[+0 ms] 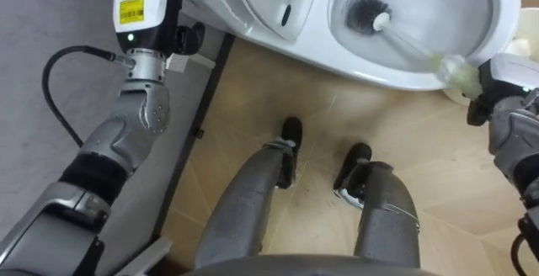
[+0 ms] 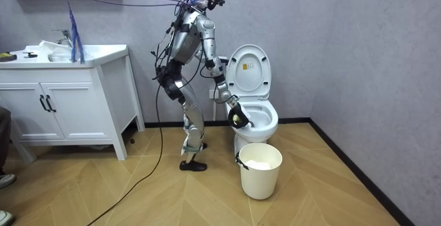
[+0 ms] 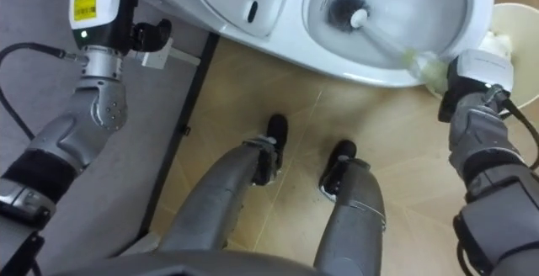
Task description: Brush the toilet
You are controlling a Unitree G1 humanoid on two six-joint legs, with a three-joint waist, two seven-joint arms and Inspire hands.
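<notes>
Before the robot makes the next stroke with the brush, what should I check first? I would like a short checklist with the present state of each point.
1. Head of the brush inside the toilet bowl: ok.
2. The right hand closed round the brush handle: ok.
3. The lid raised: ok.
4. The left hand away from the bowl, up beside the lid: ok.
5. Bristles pressing on the bowl wall: cannot tell.
6. The bucket apart from the feet: ok.

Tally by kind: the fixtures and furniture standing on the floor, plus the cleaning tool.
Toilet: 1
Toilet brush: 1
Bucket: 1
Vanity cabinet: 1
Total: 4
</notes>
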